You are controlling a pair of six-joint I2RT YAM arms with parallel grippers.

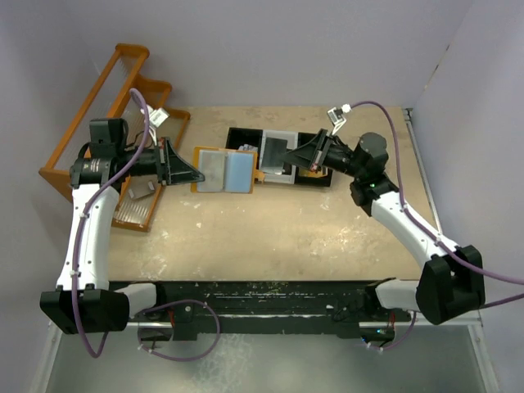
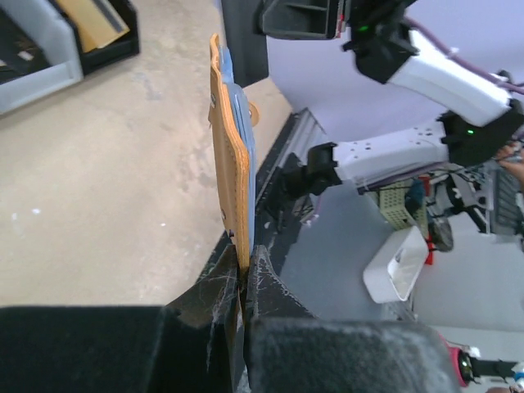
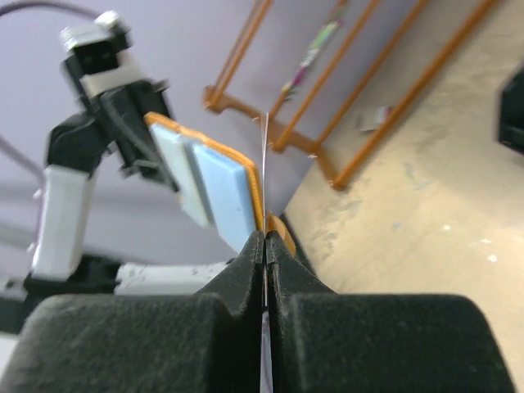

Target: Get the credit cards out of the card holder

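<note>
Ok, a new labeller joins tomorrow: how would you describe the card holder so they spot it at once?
On the tan table, look just left of the black tray at centre. The card holder is spread open there, pinched at its left edge by the left claw. Only it has an orange rim around two pale blue-grey panels.

Pale lilac walls (image 1: 286, 49); scuffed tan tabletop (image 1: 270, 237); orange rack (image 1: 154, 84) left rear

Tan card holder (image 1: 223, 170) spread open, blue-grey inside; credit card (image 3: 264, 164) edge-on beside.
</note>
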